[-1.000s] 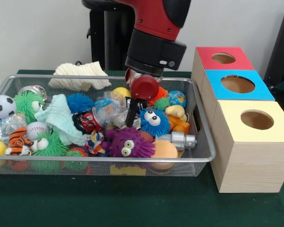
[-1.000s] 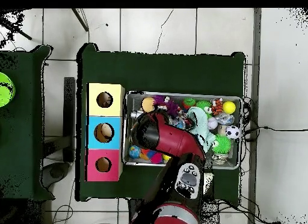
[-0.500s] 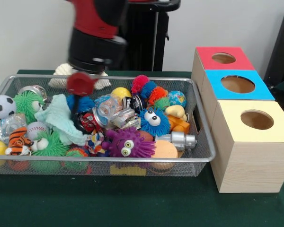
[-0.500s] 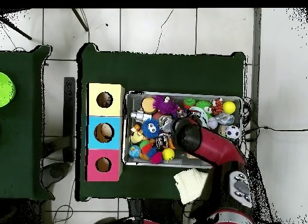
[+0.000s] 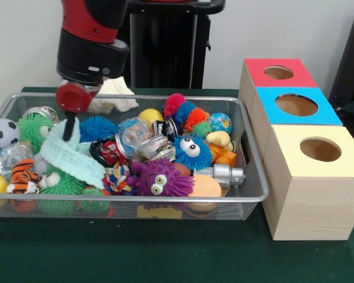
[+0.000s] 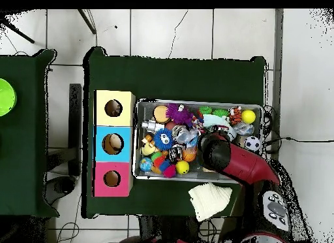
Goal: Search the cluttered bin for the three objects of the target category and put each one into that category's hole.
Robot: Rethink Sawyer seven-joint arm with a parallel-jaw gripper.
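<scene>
The wire mesh bin (image 5: 135,200) is full of toys; in the overhead view its rim (image 6: 196,102) shows too. One knotted rope toy (image 5: 114,180) of white, red and blue cord lies near the front wall, left of the purple pom. No other rope toy shows. My gripper (image 5: 68,131) hangs over the bin's left part, its tip down at a mint green cloth (image 5: 76,158). In the overhead view the arm (image 6: 218,153) covers it. The hole (image 5: 320,149) in the yellow-topped box is dark and apart from the gripper; it also shows in the overhead view (image 6: 113,108).
Blue-topped (image 5: 296,105) and red-topped (image 5: 278,72) boxes stand behind the yellow one. A striped tiger (image 5: 22,177), spiky pom balls (image 5: 192,150), a soccer ball (image 5: 2,133) and a metal can (image 5: 224,175) crowd the bin. A white knitted cloth (image 5: 115,93) lies behind it.
The arm has swung from the bin's middle to its left part in the front view. The gripper now reaches the mint cloth, which lies more spread out.
</scene>
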